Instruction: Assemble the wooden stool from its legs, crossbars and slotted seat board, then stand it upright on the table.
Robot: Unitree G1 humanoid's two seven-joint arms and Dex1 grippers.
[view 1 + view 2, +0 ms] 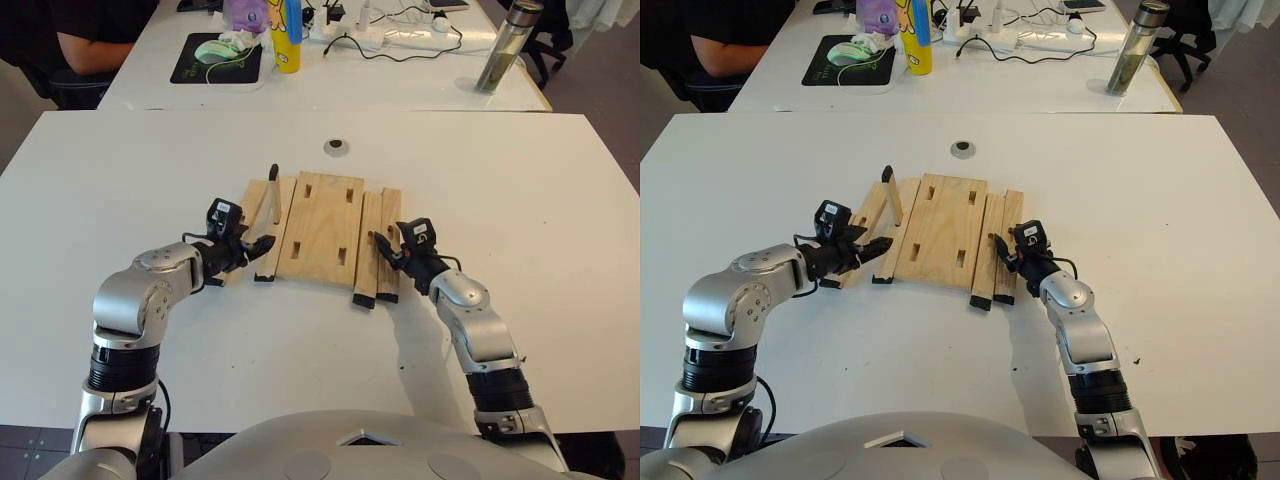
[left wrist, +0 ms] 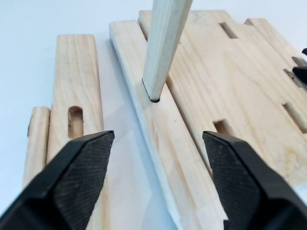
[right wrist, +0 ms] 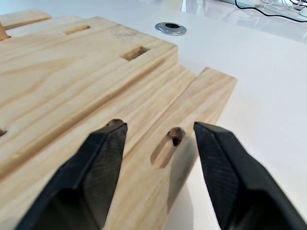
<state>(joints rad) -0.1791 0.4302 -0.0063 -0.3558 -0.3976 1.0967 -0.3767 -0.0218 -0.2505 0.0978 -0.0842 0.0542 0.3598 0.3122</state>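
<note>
The slotted seat board (image 1: 320, 225) lies flat mid-table. On its left lie two wooden legs: the nearer one (image 2: 158, 129) has a crossbar (image 2: 165, 43) standing tilted in its slot, and the outer leg (image 2: 76, 96) shows an empty slot. My left gripper (image 1: 260, 246) is open just above the near ends of these legs, straddling the leg with the crossbar. Two more legs (image 1: 378, 250) lie side by side on the board's right. My right gripper (image 3: 160, 167) is open low over the outer leg (image 3: 192, 124), its fingers either side of that leg's slot.
A round metal grommet (image 1: 338, 148) is set in the table behind the board. A second table beyond carries a yellow can (image 1: 288, 40), a mouse pad (image 1: 215, 55), cables and a bottle (image 1: 505, 45). White tabletop spreads wide on both sides.
</note>
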